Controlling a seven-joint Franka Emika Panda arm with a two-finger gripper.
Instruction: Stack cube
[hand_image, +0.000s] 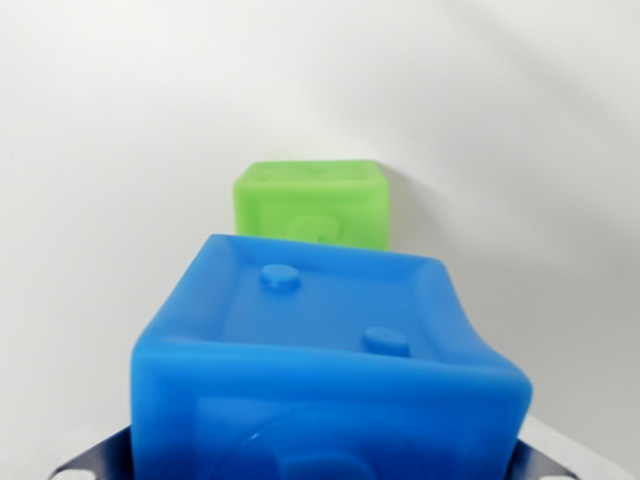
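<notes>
Can only see bits of the claw (330, 470), metal tips poking out at the bottom corners either side of the blue cube (325, 360), so it looks clamped on that cube, though the contact itself is hidden. The blue cube fills the near view, slightly tilted. The green cube (312, 203) sits just beyond it, on the white bench (100, 250). So I'd say pickup's done, and the stacking isn't: 1 cube still has to go on top of the other. Plain white surroundings, nothing else visible.
</notes>
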